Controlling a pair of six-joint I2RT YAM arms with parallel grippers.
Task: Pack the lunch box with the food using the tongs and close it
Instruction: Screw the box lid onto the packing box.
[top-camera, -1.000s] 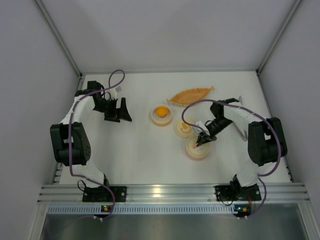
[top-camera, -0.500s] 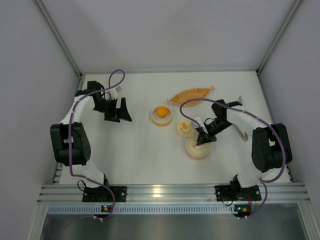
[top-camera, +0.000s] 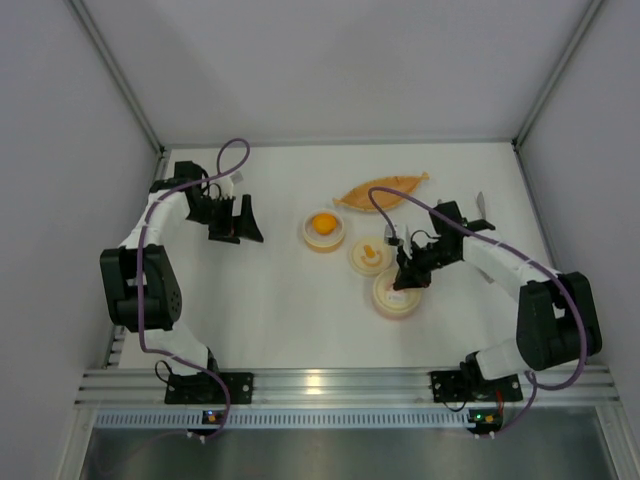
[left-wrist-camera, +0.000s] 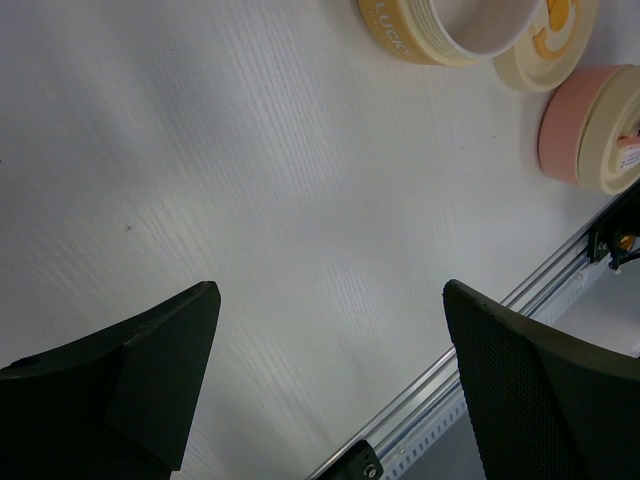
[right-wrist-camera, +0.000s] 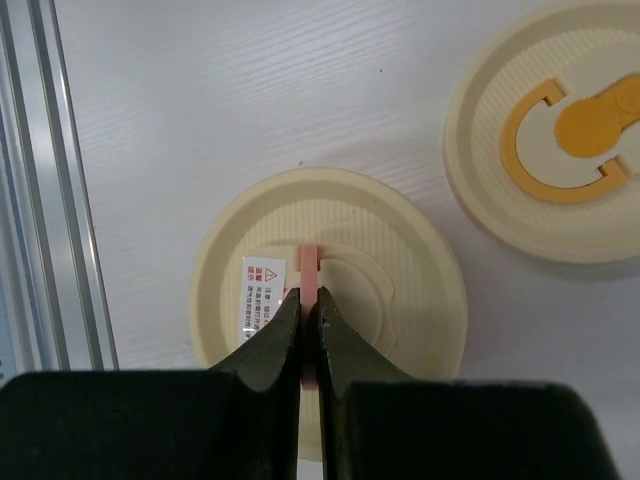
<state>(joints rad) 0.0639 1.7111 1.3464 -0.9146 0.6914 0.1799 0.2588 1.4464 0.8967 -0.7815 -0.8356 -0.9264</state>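
- Pinch grip: right gripper (right-wrist-camera: 308, 306) has its black fingers pressed together on the thin pink tab handle (right-wrist-camera: 310, 265) at the centre of the round cream ribbed lid (right-wrist-camera: 400, 290). The tab looks like the only purchase on an otherwise flat lid.
- That lid sits on the round pink container (left-wrist-camera: 560, 125), near right of centre. It is being turned in place, not lifted.
- Idle claw: left gripper (left-wrist-camera: 328, 300) has its fingers wide apart with nothing between them. It hangs over bare white table (top-camera: 280, 300) at the far left, well apart from the dishes and probably parked out of the way.
- Food: round yellow-orange toy food lump (top-camera: 322, 223) lies in the open round cream bowl (top-camera: 305, 236), left of the pink container. It seems already placed there.
- Spare cover: second cream lid with orange ring handle (top-camera: 368, 256) lies flat on the table between bowl and pink container, just beside both. It likely belongs to the open bowl.
- Tool: slim silver metal tongs (top-camera: 482, 204) show at the far right, on both sides of the right arm. Neither gripper holds them.
- Serving piece: long orange leaf-shaped dish (top-camera: 385, 189) lies on the far side of the bowls. Any contents are too small to tell.
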